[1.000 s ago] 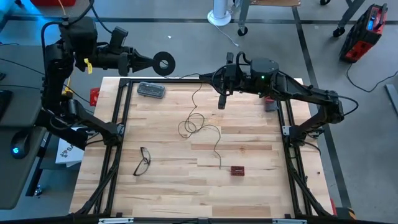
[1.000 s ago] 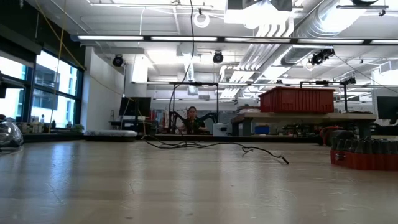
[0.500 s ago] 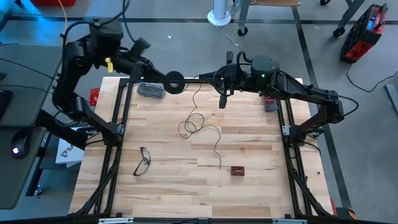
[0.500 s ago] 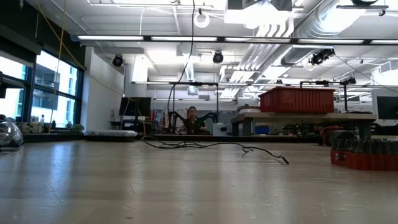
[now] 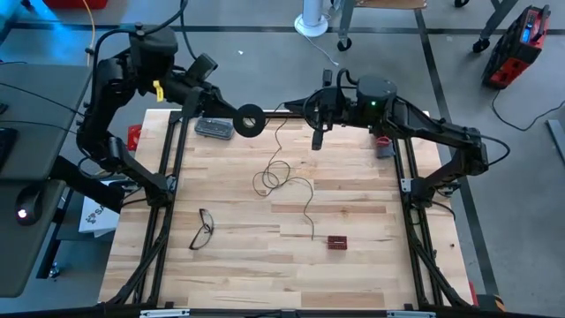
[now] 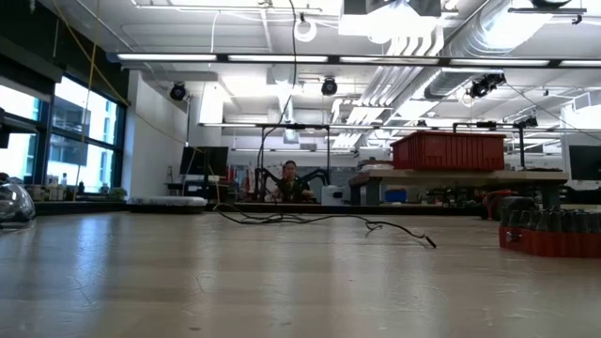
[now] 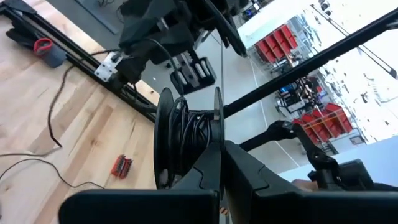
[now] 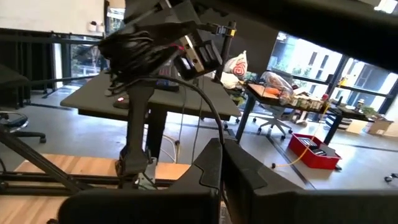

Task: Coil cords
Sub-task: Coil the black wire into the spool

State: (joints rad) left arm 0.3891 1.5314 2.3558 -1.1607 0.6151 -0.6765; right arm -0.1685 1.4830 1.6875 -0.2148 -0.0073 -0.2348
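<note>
- Left gripper (image 5: 237,117) is pressed tight on the small round black reel (image 5: 250,120), holding it up over the far edge of the table (image 5: 353,265), just right of the grey case (image 5: 214,128).
- In the left wrist view the reel (image 7: 186,134) sits right at the fingertips, dark wire wound between its two flanges.
- Right gripper (image 5: 316,141) is clamped together too, held nearly level over the far middle of the table, with the thin wire (image 5: 281,132) running up toward it; whether the fingers actually pinch the wire, I cannot tell.
- The wire drops from there to the wood, lies in a loose loop (image 5: 272,177) near the table's centre, then trails on toward the near side and ends just beside a small red block (image 5: 337,242).
- From table height the wire (image 6: 319,221) shows as a low dark tangle lying flat on the far part of the surface.
- Black-framed eyeglasses (image 5: 203,228) lie on the left half, well apart from the wire.
</note>
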